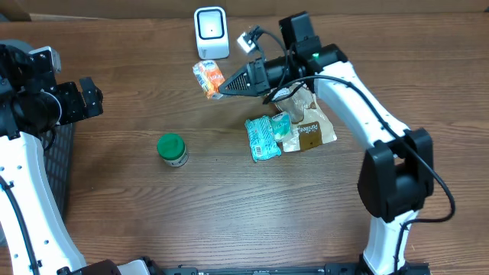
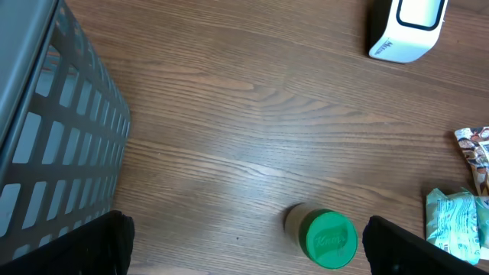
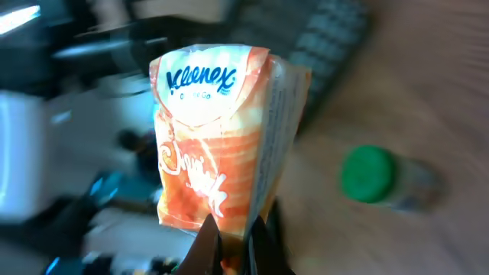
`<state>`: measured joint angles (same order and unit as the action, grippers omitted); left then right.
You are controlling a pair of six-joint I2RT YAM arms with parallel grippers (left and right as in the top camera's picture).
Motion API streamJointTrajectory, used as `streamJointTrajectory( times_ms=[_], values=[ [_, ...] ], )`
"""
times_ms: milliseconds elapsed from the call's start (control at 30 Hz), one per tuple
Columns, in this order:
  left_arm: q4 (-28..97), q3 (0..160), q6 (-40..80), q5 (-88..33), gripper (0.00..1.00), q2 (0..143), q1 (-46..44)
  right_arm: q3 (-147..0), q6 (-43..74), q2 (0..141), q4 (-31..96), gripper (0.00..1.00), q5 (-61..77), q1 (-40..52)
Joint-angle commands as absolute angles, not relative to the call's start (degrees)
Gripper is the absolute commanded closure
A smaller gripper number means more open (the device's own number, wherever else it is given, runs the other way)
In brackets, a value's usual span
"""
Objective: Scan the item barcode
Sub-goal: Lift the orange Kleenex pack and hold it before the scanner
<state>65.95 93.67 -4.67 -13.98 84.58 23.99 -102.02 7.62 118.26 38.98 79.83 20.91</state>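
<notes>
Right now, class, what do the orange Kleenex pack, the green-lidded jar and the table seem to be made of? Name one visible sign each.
Kleenex pack: probably thin glossy plastic film; it creases and catches the light.
Green-lidded jar: the lid looks like smooth matte plastic with raised lettering; the body is unclear.
Table: wood or wood-look laminate, showing brown grain lines.
</notes>
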Motion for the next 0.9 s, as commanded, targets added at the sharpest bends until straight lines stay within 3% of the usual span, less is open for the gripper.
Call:
streamJointTrajectory(
  times_ms=[0,400,667,867],
  values=[
    [65.82,93.84,-5.37,-14.61,0.00,84.79,23.81,-102.43,4.99,118.26,39.55,0.96,89.95,19.27],
    [65.82,93.84,-5.37,-14.61,0.00,84.79,23.81,-102.43,5.08,118.17,41.15,0.96,88.60,18.24],
    [65.80,93.84,-5.37,-14.61,0.00,84.79,23.81,-102.52,5.98,117.73,50.02,0.96,57.60,18.70],
    [65.80,93.84,-5.37,-14.61,0.00,84.79,23.81,-105.27,7.05,117.64,55.44,0.96,42.87,19.81]
  ],
)
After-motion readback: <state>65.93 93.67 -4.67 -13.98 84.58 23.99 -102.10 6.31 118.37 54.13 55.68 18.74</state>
